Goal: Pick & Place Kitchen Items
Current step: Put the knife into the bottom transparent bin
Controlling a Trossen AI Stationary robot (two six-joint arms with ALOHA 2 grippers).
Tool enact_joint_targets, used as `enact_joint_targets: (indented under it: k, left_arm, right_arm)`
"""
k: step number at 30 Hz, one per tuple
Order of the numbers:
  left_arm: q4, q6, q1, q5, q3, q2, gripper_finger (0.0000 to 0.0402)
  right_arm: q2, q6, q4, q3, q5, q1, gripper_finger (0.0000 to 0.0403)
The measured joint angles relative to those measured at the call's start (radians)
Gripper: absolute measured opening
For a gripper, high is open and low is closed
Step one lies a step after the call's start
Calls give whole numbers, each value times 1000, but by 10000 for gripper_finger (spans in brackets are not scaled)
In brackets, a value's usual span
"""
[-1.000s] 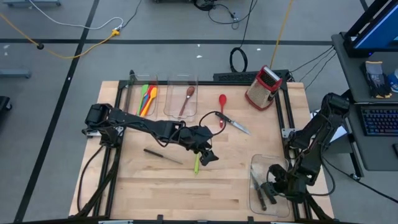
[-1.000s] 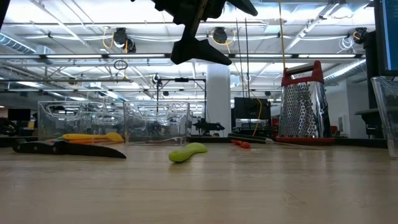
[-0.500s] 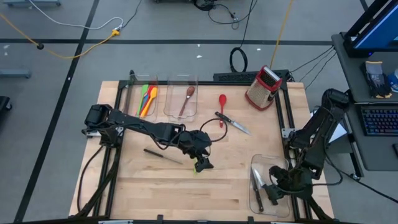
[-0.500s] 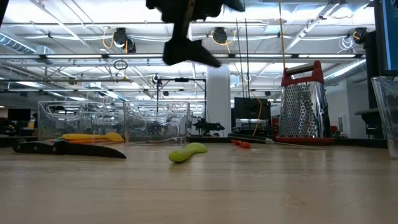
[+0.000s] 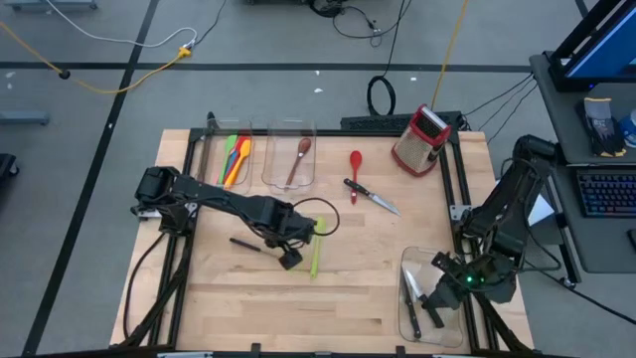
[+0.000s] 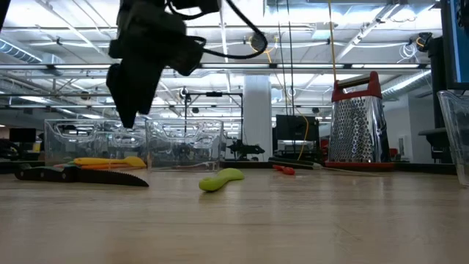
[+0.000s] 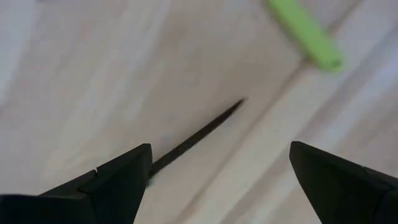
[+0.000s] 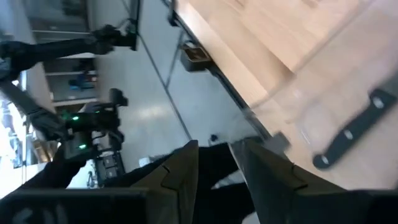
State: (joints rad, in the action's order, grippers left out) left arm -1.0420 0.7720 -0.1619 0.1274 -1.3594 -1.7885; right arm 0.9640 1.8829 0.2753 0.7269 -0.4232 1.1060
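Near the middle of the pale wooden tabletop, the left gripper hangs low with its jaws spread wide and holding nothing, over the blade end of a black-handled serrated steel knife that lies flat on the wood. Just beside it lies a lime-green plastic utensil, its handle pointing toward the tabletop's near edge; in the left wrist view the knife's dark blade runs between the two fingers and the green handle lies apart beyond it. Along the far edge stand two clear plastic rectangular bins: the left bin holds green, orange and yellow spoons, and the one next to it holds a brown wooden spoon. Further right on the bare wood lie a red plastic spoon and, touching it, a second black-handled steel knife. A red-and-silver box grater stands near the far right corner. At the near right corner the right gripper sits over a third clear bin holding black-handled knives; its jaws stand narrowly apart with nothing between them.
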Motion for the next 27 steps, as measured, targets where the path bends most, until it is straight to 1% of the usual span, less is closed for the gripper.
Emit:
enact_joint_targets:
  k: [3, 6, 9, 12, 16, 19, 23, 27]
  left_arm:
    - [-85, -58, -7, -53, 0, 0, 386]
    - [-162, -133, -20, -139, 0, 0, 386]
    - [-221, -176, -35, -221, 0, 0, 386]
    - [-251, -214, -51, -270, 2, 0, 386]
    - [-246, -255, -75, -311, 25, 0, 386]
    - [-246, -241, -96, -342, 51, 0, 386]
    - [-246, -156, -120, -397, 80, 0, 386]
    - [-246, -133, -145, -401, 87, 0, 386]
  right_arm:
    - [-16, -46, -18, 0, -42, 0, 116]
    - [-25, -67, -18, 0, -75, 0, 116]
    - [-25, -73, -17, 0, -77, 0, 116]
    - [-25, -75, -17, 0, -78, 0, 116]
    - [-25, -89, -17, 0, -78, 0, 116]
    - [-25, -89, -17, 0, -79, 0, 116]
    - [-25, -88, -17, 0, -78, 0, 116]
    - [-25, -74, -17, 0, -78, 0, 116]
